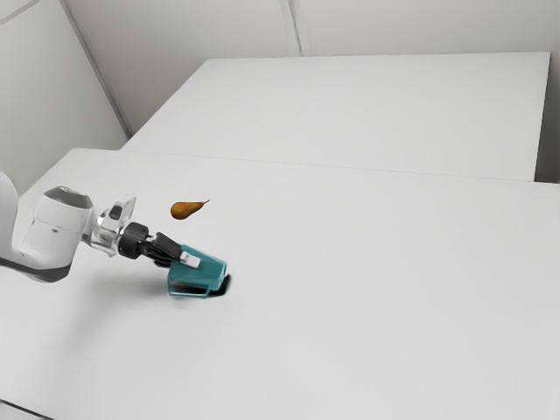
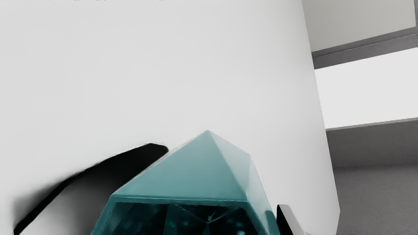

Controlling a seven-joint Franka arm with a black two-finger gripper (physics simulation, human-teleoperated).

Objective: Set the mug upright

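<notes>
1. Teal mug (image 1: 203,265) tilted at gripper (image 1: 187,259), on/abv. table (image 1: 367,289).
2. We can't tell if gripper's apart or clamped.
3. We guess: lightwt., stiff, slick, poss. brittle; best hold opp. side walls.

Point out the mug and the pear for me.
Mug (image 1: 208,270): exterior view, on its teal outer surface.
Pear (image 1: 183,210): exterior view, on its thick rounded end, away from the stem.
</notes>
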